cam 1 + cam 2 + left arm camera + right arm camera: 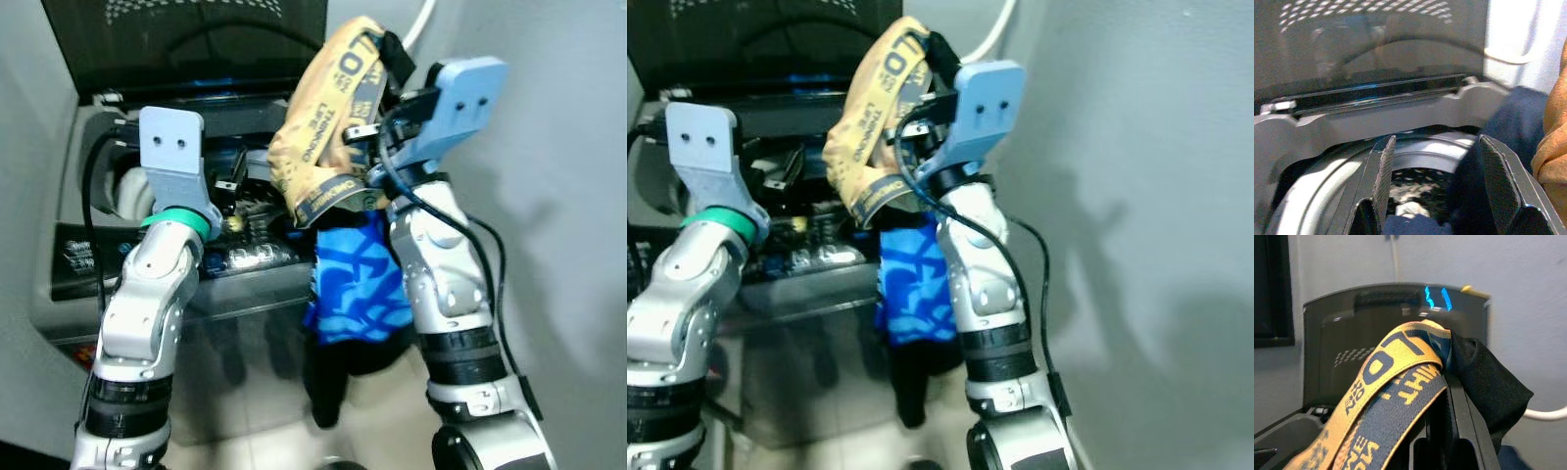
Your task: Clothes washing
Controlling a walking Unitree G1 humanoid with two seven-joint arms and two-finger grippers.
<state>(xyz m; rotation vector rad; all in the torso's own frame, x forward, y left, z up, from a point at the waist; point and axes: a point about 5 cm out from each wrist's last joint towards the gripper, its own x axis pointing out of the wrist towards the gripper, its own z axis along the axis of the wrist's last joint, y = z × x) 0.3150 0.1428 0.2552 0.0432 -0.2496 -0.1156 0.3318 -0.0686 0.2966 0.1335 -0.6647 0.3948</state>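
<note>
A top-loading washing machine (88,264) stands before me with its dark lid (186,44) raised. My right gripper (377,83) is held high over the machine's right side, shut on a bundle of clothes: a yellow garment (328,127) with a lettered navy band (1396,387), a black piece (1484,377), and a blue patterned cloth (358,279) hanging below. My left gripper (1435,171) is open above the drum's opening (1415,183), nothing between its fingers (1383,171). Some dark cloth lies in the drum.
A grey wall (1146,196) rises close on the right. A white hose (1508,56) runs along the wall behind the lid. The machine's control panel (78,250) faces me at the front, and pale floor (265,441) lies below.
</note>
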